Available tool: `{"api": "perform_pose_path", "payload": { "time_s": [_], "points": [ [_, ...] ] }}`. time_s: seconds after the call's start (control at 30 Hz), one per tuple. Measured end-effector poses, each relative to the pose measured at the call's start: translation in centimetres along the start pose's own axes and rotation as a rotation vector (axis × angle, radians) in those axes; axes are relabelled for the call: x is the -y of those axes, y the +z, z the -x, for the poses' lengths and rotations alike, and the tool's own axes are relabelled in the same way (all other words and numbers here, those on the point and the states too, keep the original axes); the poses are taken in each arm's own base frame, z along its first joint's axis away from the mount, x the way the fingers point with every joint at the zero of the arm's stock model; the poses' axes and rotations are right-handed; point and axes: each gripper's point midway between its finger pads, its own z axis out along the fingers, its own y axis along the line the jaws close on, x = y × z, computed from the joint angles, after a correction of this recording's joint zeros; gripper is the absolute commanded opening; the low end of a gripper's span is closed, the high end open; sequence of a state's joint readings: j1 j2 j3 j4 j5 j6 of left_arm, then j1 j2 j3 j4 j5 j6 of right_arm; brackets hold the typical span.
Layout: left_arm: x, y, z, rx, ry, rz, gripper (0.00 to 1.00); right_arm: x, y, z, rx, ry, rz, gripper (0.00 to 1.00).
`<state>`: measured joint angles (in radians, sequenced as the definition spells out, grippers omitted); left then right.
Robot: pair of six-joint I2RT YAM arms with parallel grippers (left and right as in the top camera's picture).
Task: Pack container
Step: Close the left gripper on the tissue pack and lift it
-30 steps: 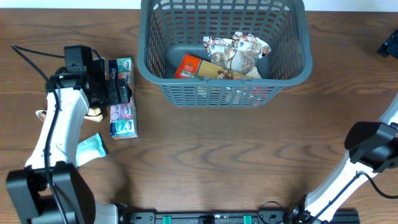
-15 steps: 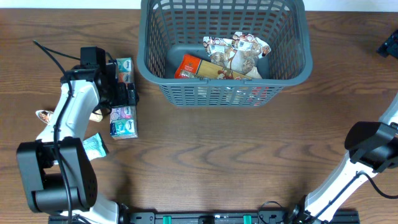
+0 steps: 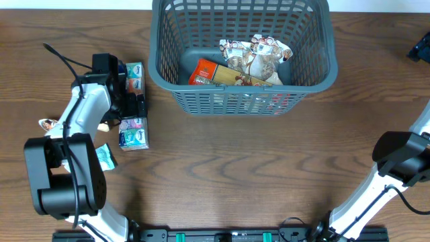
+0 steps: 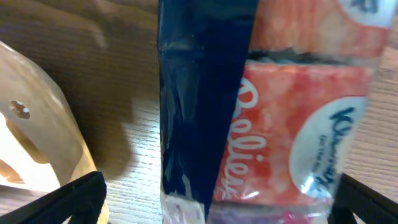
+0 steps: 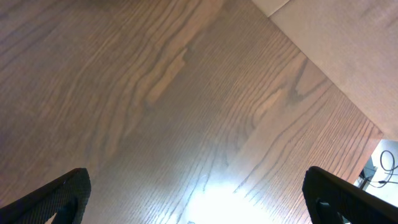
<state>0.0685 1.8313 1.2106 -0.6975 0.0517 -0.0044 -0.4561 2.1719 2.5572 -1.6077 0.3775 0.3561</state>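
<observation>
Wooden table [image 3: 215,175]: container [image 3: 201,101] stands near, right of left jaws; both jaws wide open

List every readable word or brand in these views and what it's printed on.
"Kleen…" cut off, blue, on the tissue pack, left wrist view.
"Relie…" cut off, uncertain, white script on that pack's red panel.
Overhead: print on the orange box and snack packets in the basket is too small to read.

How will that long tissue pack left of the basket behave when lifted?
The tissue pack is likely light and squashy, being wrapped tissue packets. Its glossy film may slip, and gripped mid-length its ends might sag.
</observation>
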Motion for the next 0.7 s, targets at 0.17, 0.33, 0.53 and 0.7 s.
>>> {"api": "perform_pose_path", "payload": {
  "time_s": [0.17, 0.33, 0.53, 0.7],
  "points": [
    [0.8, 0.0, 0.3, 0.014, 0.021, -0.005, 0.99, 0.0, 0.0, 0.0, 0.000, 0.000, 0.000, 0.99],
    [2.3, 0.1, 0.5, 0.028, 0.059, -0.012, 0.99, 0.0, 0.0, 0.0, 0.000, 0.000, 0.000, 0.99],
    [2.7, 1.5, -0.2, -0.015, 0.064, -0.011, 0.99, 0.0, 0.0, 0.0, 0.000, 0.000, 0.000, 0.99],
    [2.6, 2.9, -0.8, -0.057, 0.053, -0.005, 0.99, 0.0, 0.0, 0.0, 0.000, 0.000, 0.000, 0.99]
  ]
}}
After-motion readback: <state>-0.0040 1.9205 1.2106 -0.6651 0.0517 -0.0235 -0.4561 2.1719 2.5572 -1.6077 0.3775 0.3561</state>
